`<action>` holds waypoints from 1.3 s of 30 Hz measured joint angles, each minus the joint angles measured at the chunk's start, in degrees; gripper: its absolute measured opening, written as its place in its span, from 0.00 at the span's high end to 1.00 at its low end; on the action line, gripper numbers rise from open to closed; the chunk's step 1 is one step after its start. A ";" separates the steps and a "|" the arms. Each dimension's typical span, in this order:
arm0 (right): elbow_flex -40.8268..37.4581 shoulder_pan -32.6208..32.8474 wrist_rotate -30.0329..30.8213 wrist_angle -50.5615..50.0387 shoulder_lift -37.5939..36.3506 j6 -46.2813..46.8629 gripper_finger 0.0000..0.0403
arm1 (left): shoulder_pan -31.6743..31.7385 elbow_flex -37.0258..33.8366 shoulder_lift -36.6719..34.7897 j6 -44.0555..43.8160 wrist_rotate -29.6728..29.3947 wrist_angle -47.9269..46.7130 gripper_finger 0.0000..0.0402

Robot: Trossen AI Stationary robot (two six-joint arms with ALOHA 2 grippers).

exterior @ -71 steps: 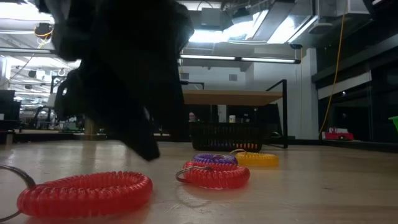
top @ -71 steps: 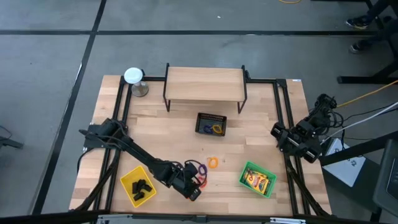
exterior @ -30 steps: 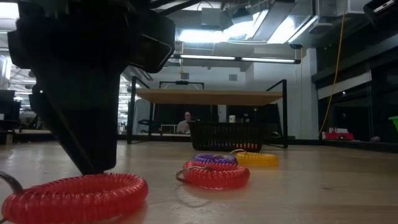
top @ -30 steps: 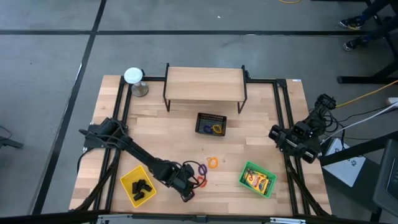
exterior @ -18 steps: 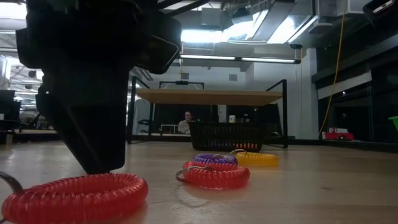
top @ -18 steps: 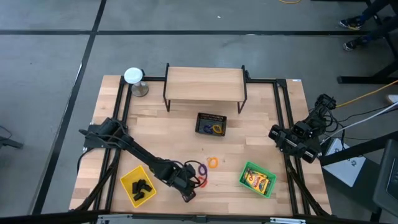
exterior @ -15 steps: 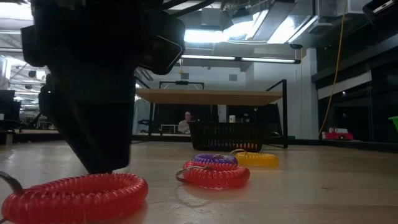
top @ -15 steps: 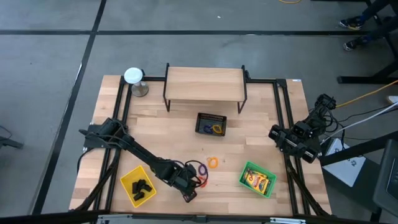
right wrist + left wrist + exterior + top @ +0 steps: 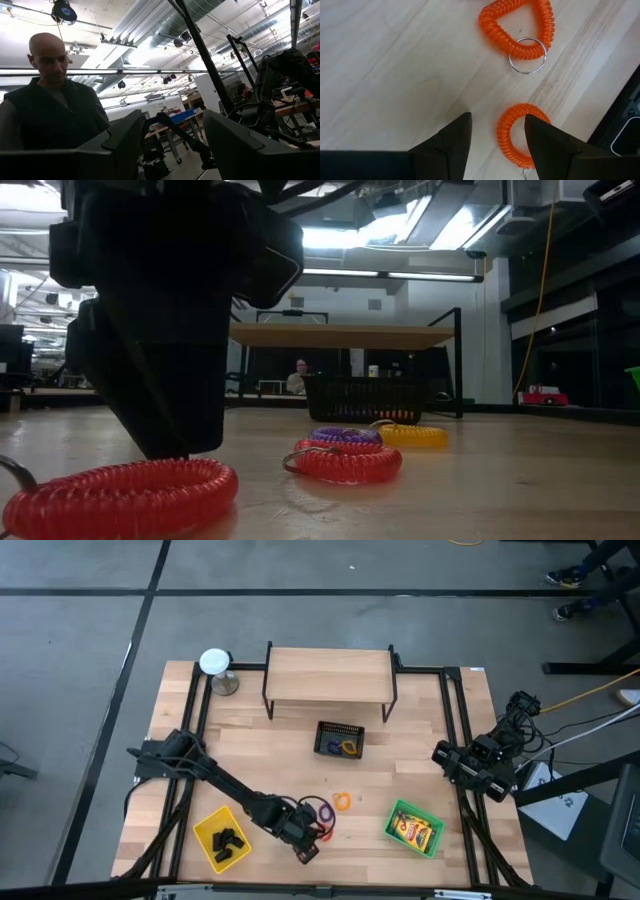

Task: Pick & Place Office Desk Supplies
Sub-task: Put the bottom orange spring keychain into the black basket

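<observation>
A coiled red ring (image 9: pixel 120 498) lies flat on the wooden counter (image 9: pixel 260 755) at its front edge, and my left gripper (image 9: pixel 307 852) hangs straight over it with the jaws partly open and empty — one coil shows between the two dark fingers (image 9: pixel 451 145) in my left wrist view, a second orange-red coil with a metal key ring (image 9: pixel 517 27) a little beyond it. In the low view the gripper body sits just above the ring's back; I cannot tell whether it touches. My left arm reaches from its base at the counter's left side diagonally toward the front middle, elbow low, wrist bent so the jaws point down at the wood. Just beside my wrist lie more rings: a purple ring (image 9: pixel 345 436) with a red one (image 9: pixel 345 461) in front of it, and a yellow-orange ring (image 9: pixel 343 801) a little farther toward the right. The yellow tray (image 9: pixel 204 828) with small black clips (image 9: pixel 228 839) sits to the left of my gripper near the front edge; the green tray (image 9: pixel 392 817) holding flat yellow packs (image 9: pixel 415 832) is on the right front. The black mesh basket (image 9: pixel 323 729) stands mid-counter, rings inside it, before a raised wooden shelf (image 9: pixel 330 674). My right gripper (image 9: pixel 441 755) waits at the counter's right edge — jaws apart, holding nothing, its wrist camera aimed level into the room, where a person (image 9: pixel 50 107) stands.
</observation>
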 joint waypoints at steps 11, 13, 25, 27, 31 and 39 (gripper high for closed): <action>0.00 -0.01 -0.02 0.00 0.00 0.15 0.47 | -0.30 -0.20 0.10 -0.32 1.01 0.15 0.54; 0.00 0.00 -0.02 0.00 0.00 0.15 0.47 | 0.24 -0.22 -1.14 -0.51 0.55 0.68 0.54; 0.00 0.00 0.17 0.02 0.00 0.13 0.47 | 2.61 -0.37 -4.22 2.10 4.80 1.87 0.54; 0.00 -0.01 1.01 0.00 0.00 0.27 0.47 | 2.58 -0.35 -3.91 1.55 4.99 1.89 0.54; 0.00 0.00 3.23 0.02 0.00 0.38 0.47 | 1.43 -0.01 -3.26 0.39 2.65 -1.52 0.57; 0.00 -0.02 12.88 0.37 0.00 0.17 0.47 | -0.39 -0.07 0.62 2.10 5.38 -4.40 0.67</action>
